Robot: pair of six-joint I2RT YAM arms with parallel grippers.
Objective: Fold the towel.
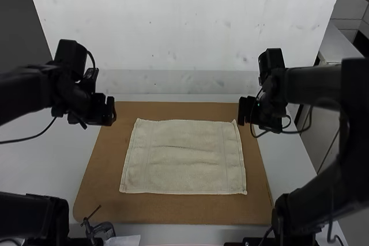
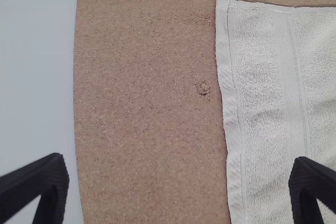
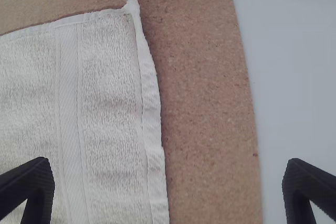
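A cream towel (image 1: 184, 168) lies spread out and unfolded on a brown board (image 1: 173, 209), which rests on a pale counter (image 1: 31, 162). The towel is wider than it is deep, and the board shows along all four of its sides. Low wrinkles run across its middle, and a flat woven band runs down near each of its left and right edges. Its far right corner comes to a small, raised-looking point. The left gripper (image 1: 109, 112) is near the towel's far left corner, and the right gripper (image 1: 245, 111) is near the far right corner. In the left wrist view, the fingers (image 2: 44, 187) are wide open, with bare board and the towel's left edge seen between them; a small scuffed spot (image 2: 203, 88) marks the board beside that edge. In the right wrist view, the fingers (image 3: 39, 184) are also wide open and grip nothing, with the towel's right edge and the board between them. Beyond the counter stands a white panel (image 1: 190, 21) with scattered dark specks. At the near left, a small metal clamp (image 1: 102, 229) sits just beside a piece of white paper (image 1: 124, 240).
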